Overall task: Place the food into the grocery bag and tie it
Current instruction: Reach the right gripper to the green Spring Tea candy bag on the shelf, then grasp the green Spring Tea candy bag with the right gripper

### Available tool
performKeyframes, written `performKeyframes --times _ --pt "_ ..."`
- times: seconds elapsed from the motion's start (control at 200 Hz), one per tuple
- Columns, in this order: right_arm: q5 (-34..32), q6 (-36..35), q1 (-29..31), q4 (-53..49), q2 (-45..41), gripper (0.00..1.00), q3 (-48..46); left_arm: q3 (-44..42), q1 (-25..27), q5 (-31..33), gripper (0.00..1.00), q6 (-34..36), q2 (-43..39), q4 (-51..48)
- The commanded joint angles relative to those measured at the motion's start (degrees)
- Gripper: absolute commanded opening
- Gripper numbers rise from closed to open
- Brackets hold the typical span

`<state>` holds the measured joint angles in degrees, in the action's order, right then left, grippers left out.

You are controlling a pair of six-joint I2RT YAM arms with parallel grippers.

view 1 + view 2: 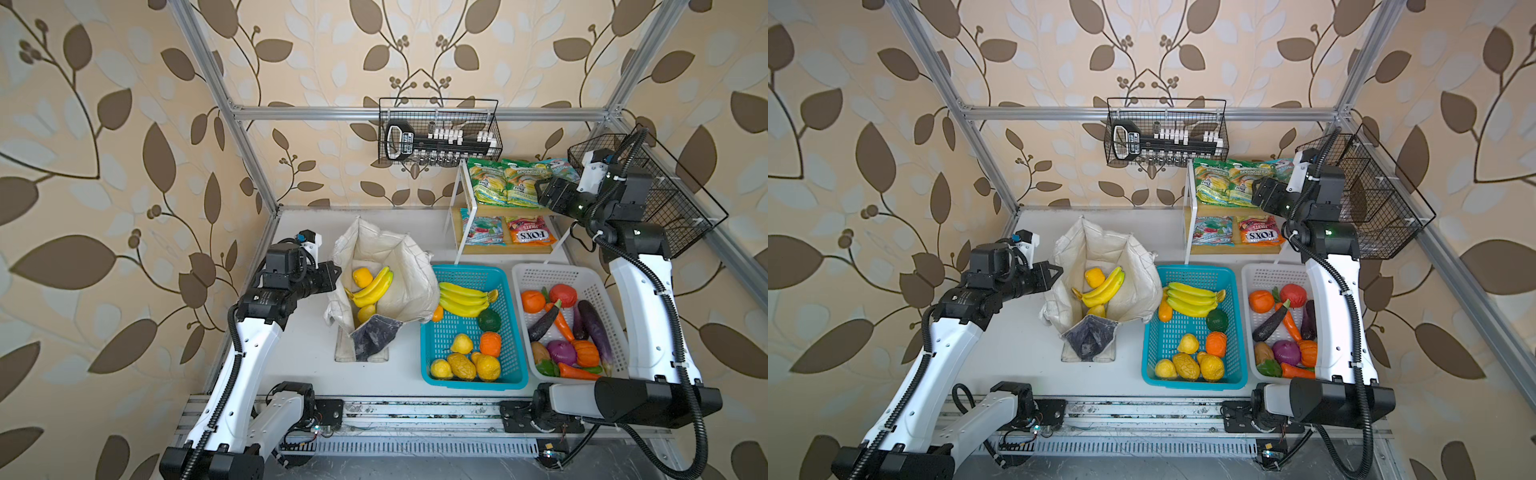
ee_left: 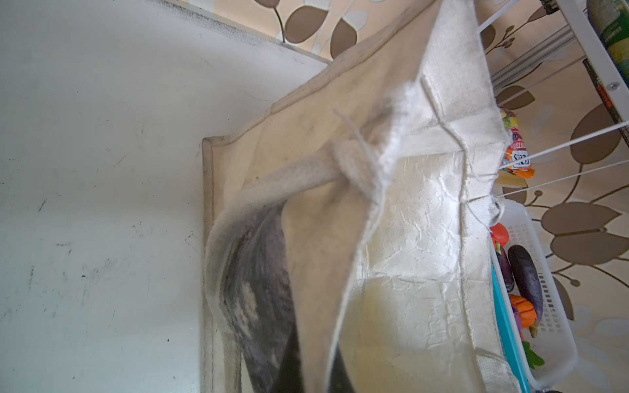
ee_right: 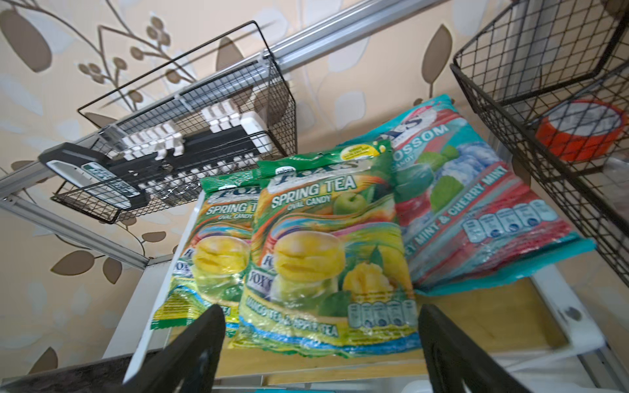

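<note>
Packet of green Spring Tea candy on shelf, lower edge between wide-spread jaws of right tool. Left tool clamped on grocery bag rim.

Beige wallpaper with large brown leaves and pale leaf shapes covers every wall. A frame of aluminium bars stands in front of it around a white bench, which looks scuffed and marked in the left wrist view. A black wire basket hangs from the rear bar, and a second basket hangs on the right bar. A white shelf with wooden boards stands at the bench's back right corner. A slotted duct runs along the front edge. The light is soft and even.
</note>
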<state>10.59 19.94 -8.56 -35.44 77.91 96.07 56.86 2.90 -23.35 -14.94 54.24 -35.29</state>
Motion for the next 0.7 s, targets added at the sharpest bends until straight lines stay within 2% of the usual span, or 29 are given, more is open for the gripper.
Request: performKeyframes --times 0.0,0.18,0.335,0.505,0.7 --pt "4.7 2.3 -3.0 1.7 -0.8 0.86 -2.1 0.9 -0.6 -0.2 0.0 0.9 -0.9 1.9" --pt "9.9 3.8 -3.9 4.1 -0.3 0.77 -4.2 1.1 -0.5 -0.4 0.0 0.9 -0.9 1.7" --pt "9.6 5.2 -4.0 7.0 -0.6 0.74 -7.5 1.2 -0.6 -0.2 0.0 1.1 -1.1 1.5" --pt "11.9 6.6 -4.2 8.8 -1.0 0.66 -8.9 1.3 -0.6 0.0 0.0 1.2 -1.0 1.3" --pt "11.2 6.3 -4.2 9.2 -1.7 0.5 -9.7 1.3 -0.6 0.1 0.0 1.3 -1.0 1.3"
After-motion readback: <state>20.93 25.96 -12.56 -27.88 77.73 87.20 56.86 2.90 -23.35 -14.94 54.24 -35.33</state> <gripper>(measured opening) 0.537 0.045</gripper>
